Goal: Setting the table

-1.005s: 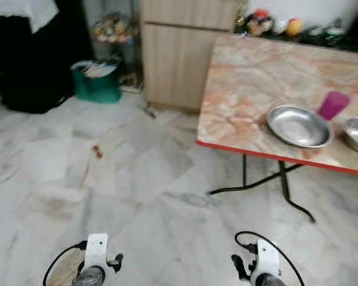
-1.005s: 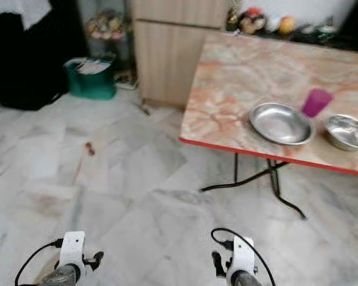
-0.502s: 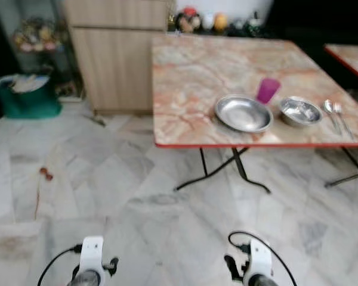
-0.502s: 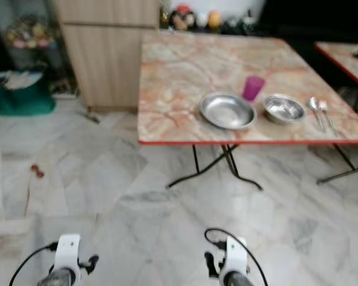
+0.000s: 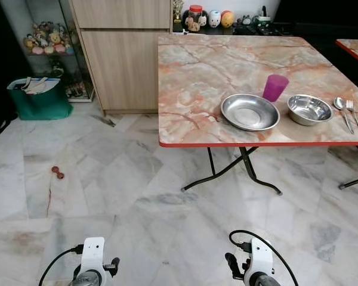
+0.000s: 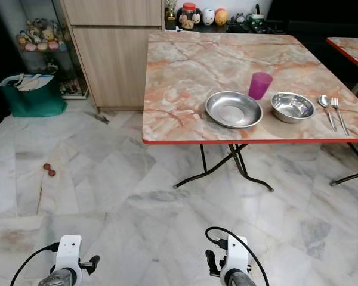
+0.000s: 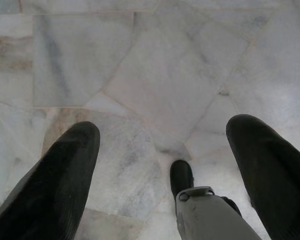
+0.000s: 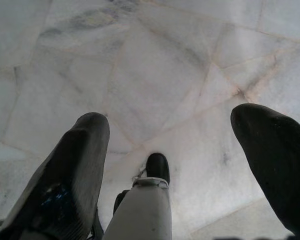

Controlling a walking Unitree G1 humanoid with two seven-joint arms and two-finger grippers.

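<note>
Stainless steel, judged light, stiff and slippery, forms the plate (image 5: pixel 250 112) beside the pink cup (image 5: pixel 275 87), best pinched at its rim; left gripper (image 7: pixel 160 165) and right gripper (image 8: pixel 175 150) are held apart, empty.

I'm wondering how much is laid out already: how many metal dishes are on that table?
2. A wide shallow plate sits near the table's front edge, just in front of the pink cup. A smaller, deeper bowl sits to its right, beside the spoon and fork.

Second table (image 5: pixel 353 49) cut off at edge.
</note>
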